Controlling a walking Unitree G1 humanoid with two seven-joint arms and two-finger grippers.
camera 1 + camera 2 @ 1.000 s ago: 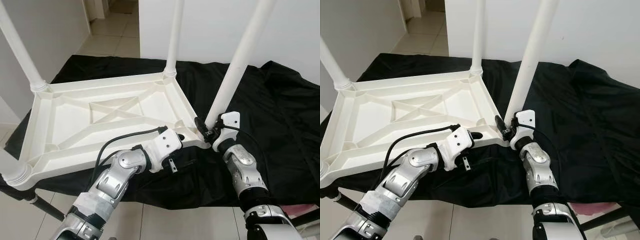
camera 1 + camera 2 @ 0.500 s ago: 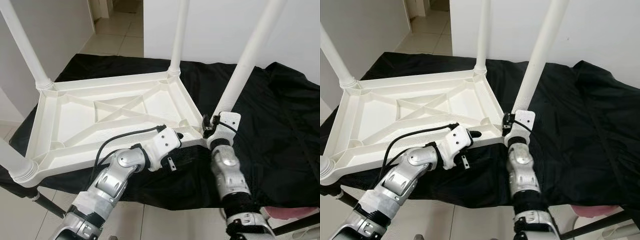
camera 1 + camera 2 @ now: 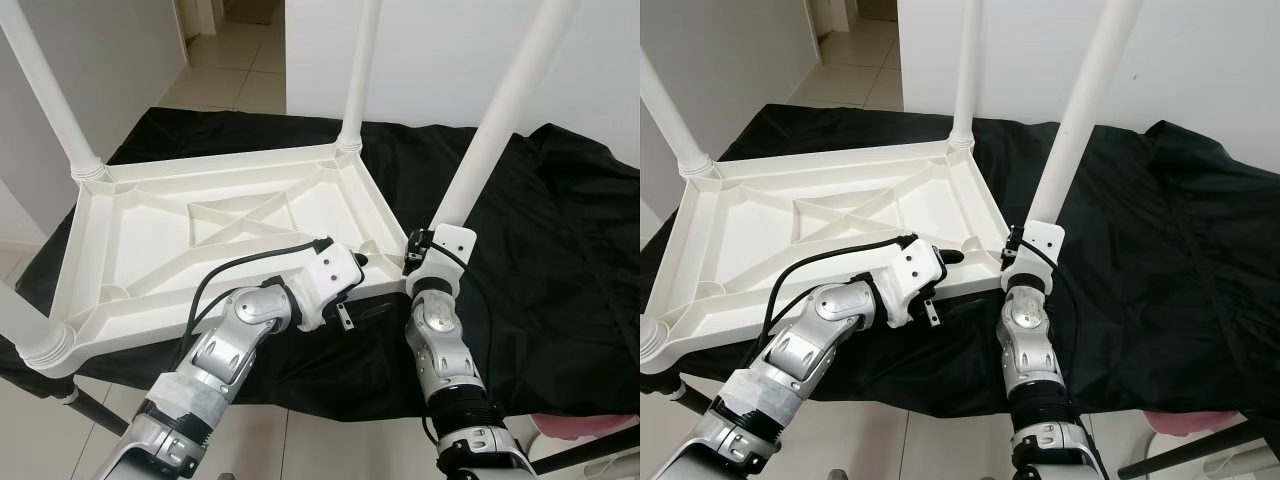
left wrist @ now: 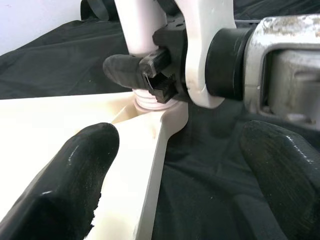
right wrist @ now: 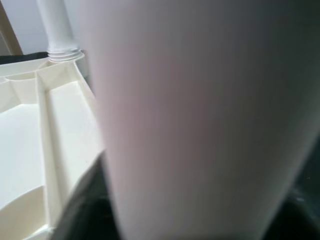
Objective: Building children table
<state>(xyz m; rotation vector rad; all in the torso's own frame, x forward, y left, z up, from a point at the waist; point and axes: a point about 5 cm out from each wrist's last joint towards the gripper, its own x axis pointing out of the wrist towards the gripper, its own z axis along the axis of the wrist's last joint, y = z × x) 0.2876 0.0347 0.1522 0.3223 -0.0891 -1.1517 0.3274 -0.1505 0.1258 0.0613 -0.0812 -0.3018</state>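
— Where is the children's table?

— The white plastic tabletop (image 3: 200, 235) lies upside down on a black cloth (image 3: 560, 250), centre-left of the frame, four legs pointing up.

— And the tools?

— The right tool (image 3: 415, 252) pinches the base of the near-right leg (image 3: 490, 130), likely seating it in its corner socket. The left tool (image 4: 165, 160), fingers spread, straddles the tabletop's near rim beside that corner, apparently to steady it.

One upturned white tabletop (image 3: 200, 235), four white legs (image 3: 497, 120) standing in it, one black cloth (image 3: 560, 260) beneath
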